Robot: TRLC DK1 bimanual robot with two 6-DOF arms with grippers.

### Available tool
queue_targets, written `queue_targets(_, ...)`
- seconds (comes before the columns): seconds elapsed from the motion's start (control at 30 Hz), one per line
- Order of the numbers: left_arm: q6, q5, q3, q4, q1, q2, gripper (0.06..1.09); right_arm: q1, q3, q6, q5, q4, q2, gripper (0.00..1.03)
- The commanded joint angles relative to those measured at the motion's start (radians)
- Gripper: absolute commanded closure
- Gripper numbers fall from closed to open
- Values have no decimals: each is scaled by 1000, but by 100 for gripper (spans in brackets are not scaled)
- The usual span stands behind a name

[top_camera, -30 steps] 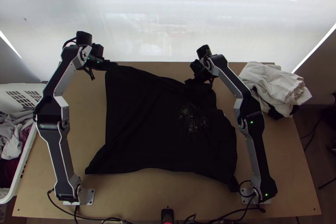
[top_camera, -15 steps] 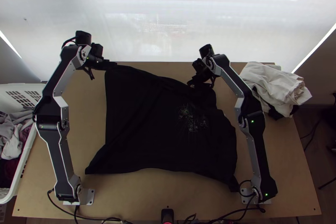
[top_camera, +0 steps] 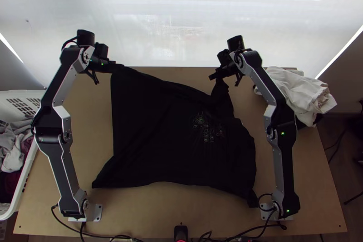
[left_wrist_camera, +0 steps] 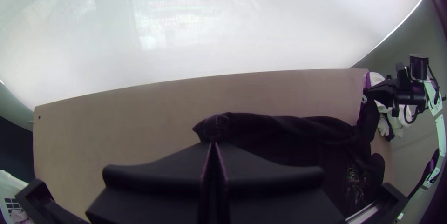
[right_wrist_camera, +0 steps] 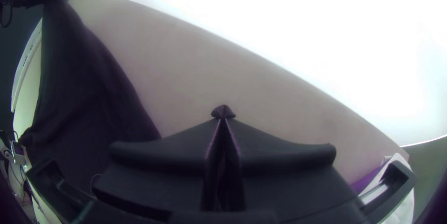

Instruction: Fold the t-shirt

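T-shirt lies loosely spread across the middle of your table, black, wrinkled, its printed patch toward the table's right edge. Near the far edge, your left gripper pinches the shirt's far-left corner between its closed fingers. Your right gripper clamps a raised far-right bit of the cloth. You have pale clothes piled at the table's far-right corner.
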Motion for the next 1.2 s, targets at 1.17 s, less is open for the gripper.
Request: queue_targets(1.17, 36, -79, 136, 335, 107, 145, 105, -142, 9, 73, 178, 379, -108, 100)
